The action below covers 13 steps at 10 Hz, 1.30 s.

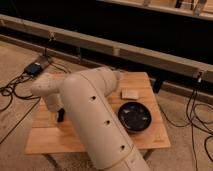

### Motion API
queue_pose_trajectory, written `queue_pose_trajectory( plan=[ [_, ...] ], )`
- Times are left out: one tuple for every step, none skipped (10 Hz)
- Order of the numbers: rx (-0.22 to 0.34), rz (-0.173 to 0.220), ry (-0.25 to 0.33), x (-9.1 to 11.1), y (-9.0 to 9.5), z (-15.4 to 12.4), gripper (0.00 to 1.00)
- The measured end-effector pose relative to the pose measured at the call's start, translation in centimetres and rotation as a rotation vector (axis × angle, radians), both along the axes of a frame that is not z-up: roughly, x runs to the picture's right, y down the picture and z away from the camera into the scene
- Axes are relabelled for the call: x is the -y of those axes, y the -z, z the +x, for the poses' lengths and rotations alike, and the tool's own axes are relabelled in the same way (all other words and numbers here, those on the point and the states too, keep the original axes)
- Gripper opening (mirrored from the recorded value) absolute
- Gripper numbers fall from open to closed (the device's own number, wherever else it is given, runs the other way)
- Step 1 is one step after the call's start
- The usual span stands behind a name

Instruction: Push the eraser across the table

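Note:
The table (45,135) has a light wooden plank top and stands in the middle of the view. My white arm rises from the bottom, bends over the table's left part and reaches down. My gripper (60,116) is the dark tip low over the table's left side, close to the top. I cannot make out the small black eraser as separate from that dark tip; it may be hidden under or behind it.
A dark round bowl (134,117) sits on the table's right half. A pale beige block (131,93) lies behind it. Cables and a small blue box (34,68) lie on the floor at left; more cables are at right. A long rail runs behind the table.

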<state>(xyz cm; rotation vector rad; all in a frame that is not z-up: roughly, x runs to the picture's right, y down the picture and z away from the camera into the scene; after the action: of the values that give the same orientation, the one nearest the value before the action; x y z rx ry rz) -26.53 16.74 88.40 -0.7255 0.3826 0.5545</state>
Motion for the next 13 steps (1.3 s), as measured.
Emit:
queue_pose_trajectory(
  plan=[
    [0.006,0.009,0.003,0.3,-0.2,-0.2,0.65],
    [0.012,0.020,0.010,0.6,-0.4,-0.4,0.65],
    [0.017,0.029,0.015,0.9,-0.6,-0.6,0.65],
    [0.021,0.036,0.019,1.2,-0.8,-0.8,0.65],
    [0.024,0.042,0.021,1.5,-0.9,-0.9,0.65],
    [0.027,0.048,0.023,1.8,-1.0,-1.0,0.65],
    [0.028,0.055,0.023,2.1,-1.3,-1.1,0.65],
    [0.029,0.062,0.024,2.4,-1.6,-1.1,0.65],
    [0.030,0.072,0.025,2.9,-1.9,-1.1,0.65],
    [0.028,0.081,0.024,3.3,-2.2,-1.0,0.65],
    [0.026,0.091,0.024,3.9,-2.6,-0.9,0.65],
    [0.023,0.101,0.023,4.4,-2.9,-0.8,0.65],
    [0.020,0.113,0.023,5.0,-3.3,-0.7,0.65]
  ],
)
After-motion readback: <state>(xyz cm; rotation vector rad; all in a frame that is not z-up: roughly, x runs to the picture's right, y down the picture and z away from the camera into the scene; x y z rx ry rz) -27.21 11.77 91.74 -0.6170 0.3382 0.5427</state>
